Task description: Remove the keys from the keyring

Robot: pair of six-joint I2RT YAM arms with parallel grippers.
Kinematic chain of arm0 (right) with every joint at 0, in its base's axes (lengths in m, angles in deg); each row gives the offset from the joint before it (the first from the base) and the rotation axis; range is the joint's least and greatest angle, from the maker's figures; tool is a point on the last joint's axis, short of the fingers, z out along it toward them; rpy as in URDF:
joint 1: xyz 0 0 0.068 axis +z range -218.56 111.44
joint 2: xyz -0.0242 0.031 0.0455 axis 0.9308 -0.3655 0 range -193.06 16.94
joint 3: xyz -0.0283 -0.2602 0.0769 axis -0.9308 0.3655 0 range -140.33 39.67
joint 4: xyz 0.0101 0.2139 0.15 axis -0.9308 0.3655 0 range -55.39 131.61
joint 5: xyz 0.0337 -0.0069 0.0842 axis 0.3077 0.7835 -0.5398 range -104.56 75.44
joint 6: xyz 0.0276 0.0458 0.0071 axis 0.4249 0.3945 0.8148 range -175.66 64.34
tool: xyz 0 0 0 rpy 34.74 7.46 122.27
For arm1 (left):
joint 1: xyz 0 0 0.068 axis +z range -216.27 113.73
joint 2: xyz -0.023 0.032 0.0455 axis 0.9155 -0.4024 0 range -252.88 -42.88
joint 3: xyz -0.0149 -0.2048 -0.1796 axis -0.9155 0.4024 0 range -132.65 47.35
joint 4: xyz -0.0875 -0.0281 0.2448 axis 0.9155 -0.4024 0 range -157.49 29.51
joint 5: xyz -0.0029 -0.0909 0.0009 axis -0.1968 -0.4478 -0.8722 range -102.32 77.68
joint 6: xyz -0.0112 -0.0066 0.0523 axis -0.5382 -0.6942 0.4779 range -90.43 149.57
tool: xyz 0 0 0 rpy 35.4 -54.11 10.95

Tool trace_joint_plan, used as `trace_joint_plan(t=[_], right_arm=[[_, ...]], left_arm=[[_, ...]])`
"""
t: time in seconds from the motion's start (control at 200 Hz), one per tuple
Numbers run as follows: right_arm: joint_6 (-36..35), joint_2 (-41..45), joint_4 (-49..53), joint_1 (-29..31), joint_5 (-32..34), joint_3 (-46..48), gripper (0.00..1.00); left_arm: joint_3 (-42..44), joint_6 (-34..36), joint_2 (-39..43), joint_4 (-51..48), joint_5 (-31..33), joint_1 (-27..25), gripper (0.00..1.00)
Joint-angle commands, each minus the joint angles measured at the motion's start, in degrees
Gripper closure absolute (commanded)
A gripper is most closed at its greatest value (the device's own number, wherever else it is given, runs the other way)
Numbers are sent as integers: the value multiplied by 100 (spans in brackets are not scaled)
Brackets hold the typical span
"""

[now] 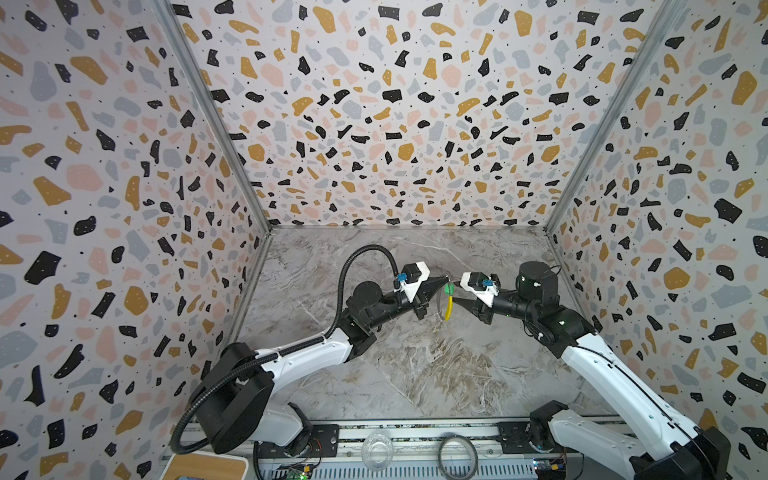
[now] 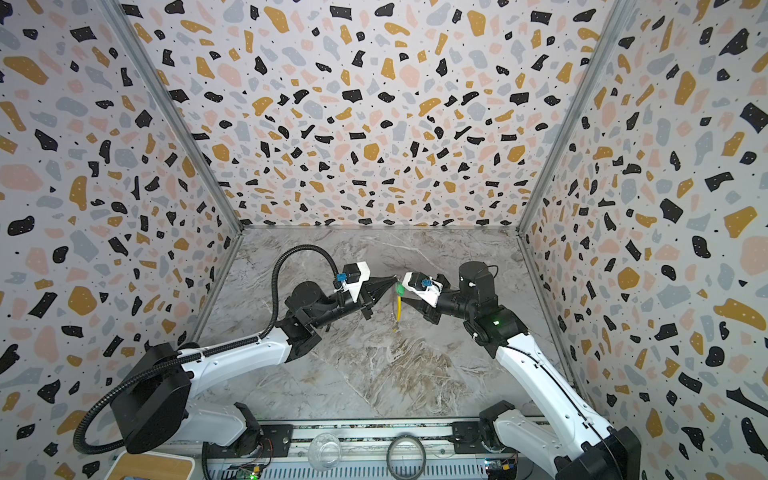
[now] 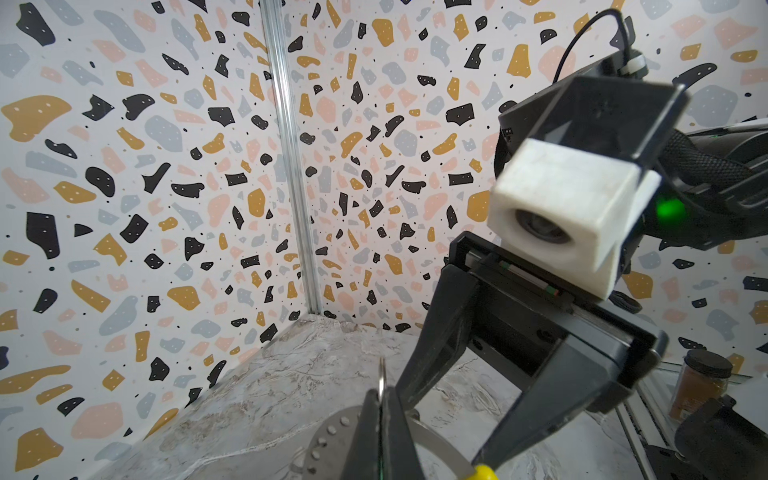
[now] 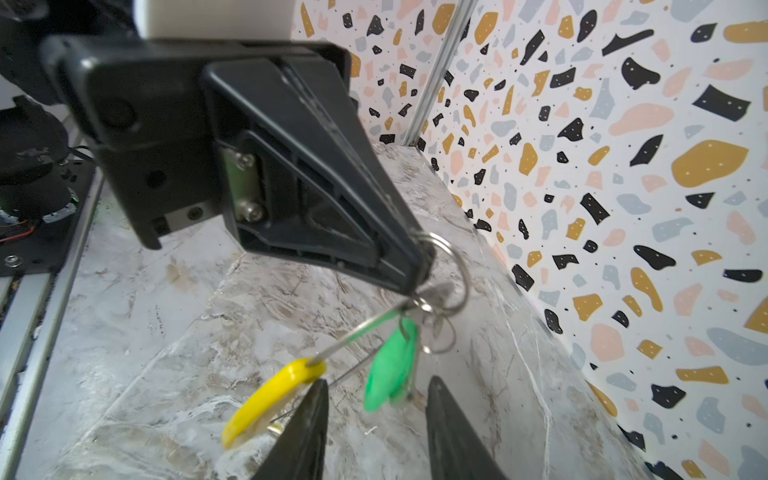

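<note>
Right gripper point(image 1: 455, 292) is parted, nothing in it. Left gripper point(image 4: 419, 264) is pinched tight on the top of the keyring point(image 4: 358, 335), at the knot of small split rings point(image 4: 451, 257). Can't tell if the wire itself or just a split ring sits in the pinch. The whole loop hangs from there and looks lifted off the marble table point(image 4: 166, 332), though I'm not sure at its lowest point.

Step as I read it: right closes on one key and works it off the wire. Neither of the keys point(image 3: 328, 438) looks off yet.

My take on doing it well:
- Grab the green tag point(image 4: 392, 365), not the metal. It's flat plastic, gives a better bite, and is lined up.
- Go in deeper before closing. The tag dangles free and will likely swing if only a tip clips it.
- Pull along the wire toward wherever the loop opens (gap not visible), not straight away, or the left pinch may slip.
- Mind the yellow sleeve point(image 4: 266, 399), which is easy to catch by mistake.

Position: in the right wrist view the green tag hangs between the right fingers point(image 4: 309, 419), just ahead of the tips, not touching. The yellow sleeve is just beside one finger, contact unclear. In the left wrist view a dimpled key blade sits right beside the left fingertips.
</note>
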State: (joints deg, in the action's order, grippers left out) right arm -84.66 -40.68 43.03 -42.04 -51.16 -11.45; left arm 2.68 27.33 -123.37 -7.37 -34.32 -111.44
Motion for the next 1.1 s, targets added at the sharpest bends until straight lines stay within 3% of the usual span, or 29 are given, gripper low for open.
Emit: trace_joint_plan(t=[0.0, 0.2, 0.345, 0.606, 0.741, 1.096], right_arm=[[295, -51, -324, 125, 37, -1, 59], [606, -72, -658, 133, 287, 47, 63], [648, -65, -694, 130, 624, 32, 78], [433, 229, -853, 212, 459, 126, 96], [221, 304, -659, 261, 329, 46, 100], [-371, -65, 402, 301, 85, -829, 100]], left_arm=[[-185, -79, -28, 578, -121, 17, 100], [-83, -186, 21, 802, -170, 17, 100], [-43, -326, -1, 999, -306, 17, 100], [36, -788, -192, 1716, -564, 17, 100], [29, -1019, -342, 2121, -645, 17, 100], [42, -1853, -954, 3608, -754, 17, 100]])
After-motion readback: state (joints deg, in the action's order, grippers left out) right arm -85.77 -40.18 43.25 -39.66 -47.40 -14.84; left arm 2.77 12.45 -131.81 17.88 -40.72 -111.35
